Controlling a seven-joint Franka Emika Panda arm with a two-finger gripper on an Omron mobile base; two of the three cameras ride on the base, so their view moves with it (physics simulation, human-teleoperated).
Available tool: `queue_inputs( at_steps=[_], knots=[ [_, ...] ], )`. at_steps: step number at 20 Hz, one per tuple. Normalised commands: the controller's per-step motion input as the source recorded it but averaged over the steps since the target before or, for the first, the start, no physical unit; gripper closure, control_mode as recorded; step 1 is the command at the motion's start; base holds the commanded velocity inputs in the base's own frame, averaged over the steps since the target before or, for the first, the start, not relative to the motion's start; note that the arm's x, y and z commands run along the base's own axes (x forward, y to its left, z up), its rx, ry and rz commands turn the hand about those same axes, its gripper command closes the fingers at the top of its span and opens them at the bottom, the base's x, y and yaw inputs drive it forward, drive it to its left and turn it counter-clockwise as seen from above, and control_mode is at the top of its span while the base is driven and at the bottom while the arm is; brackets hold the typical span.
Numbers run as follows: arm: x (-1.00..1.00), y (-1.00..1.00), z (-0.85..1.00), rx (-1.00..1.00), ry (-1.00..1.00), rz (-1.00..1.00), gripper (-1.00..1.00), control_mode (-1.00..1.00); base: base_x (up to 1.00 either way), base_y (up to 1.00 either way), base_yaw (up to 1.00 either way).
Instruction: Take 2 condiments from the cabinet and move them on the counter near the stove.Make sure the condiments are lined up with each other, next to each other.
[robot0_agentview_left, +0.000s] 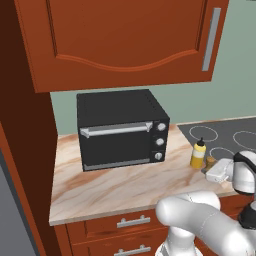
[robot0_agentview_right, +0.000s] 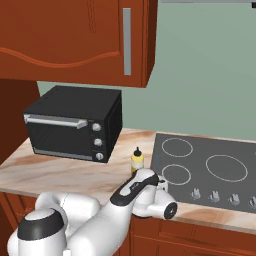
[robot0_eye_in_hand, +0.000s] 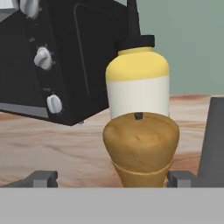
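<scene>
The gripper (robot0_eye_in_hand: 112, 178) is spread wide, with one dark finger tip (robot0_eye_in_hand: 43, 178) at about 8 o'clock in the hand view and the other at about 4 o'clock. The brown wooden shaker (robot0_eye_in_hand: 141, 148) stands upright between the two tips, and there is a gap on each side, so the tips do not pinch it. Right behind the shaker, toward 12 o'clock, stands the yellow squeeze bottle (robot0_eye_in_hand: 138, 81) with its black pointed nozzle; the two sit very close, one in front of the other. The black toaster oven (robot0_eye_in_hand: 61, 61) with its white knobs is at 10 o'clock. In the left base view the yellow bottle (robot0_agentview_left: 198, 154) stands on the marble counter (robot0_agentview_left: 110, 187), with the shaker (robot0_agentview_left: 210, 162) just beside it at 4 o'clock, at the edge of the dark stove (robot0_agentview_left: 225, 135). The white hand is right next to the shaker. Above, the wooden cabinet (robot0_agentview_left: 120, 40) door is shut.
</scene>
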Motion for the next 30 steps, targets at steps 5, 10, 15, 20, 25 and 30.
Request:
queue_inputs(
  at_steps=[5, 10, 15, 20, 25, 30],
  knots=[
    [0.02, -0.26, -0.04, 0.00, 0.00, 0.00, -1.00, -1.00, 0.00, 0.00, 0.00],
    [0.01, -0.27, 0.00, 0.00, 0.00, 0.00, -1.00, -1.00, 0.00, 0.00, 0.00],
    [-0.26, -0.26, 0.00, 0.00, 0.00, 0.00, -1.00, -1.00, 0.00, 0.00, 0.00],
    [-0.61, -0.22, 0.00, 0.00, -0.02, 0.00, -1.00, -1.00, 0.00, 0.00, 0.00],
    [-0.71, -0.31, 0.33, 0.00, -0.05, 0.00, -1.00, -1.00, 0.00, 0.00, 0.00],
    [-0.38, -0.21, 0.77, 0.02, -0.04, 0.00, -1.00, -1.00, 0.00, 0.00, 0.00]
  ],
)
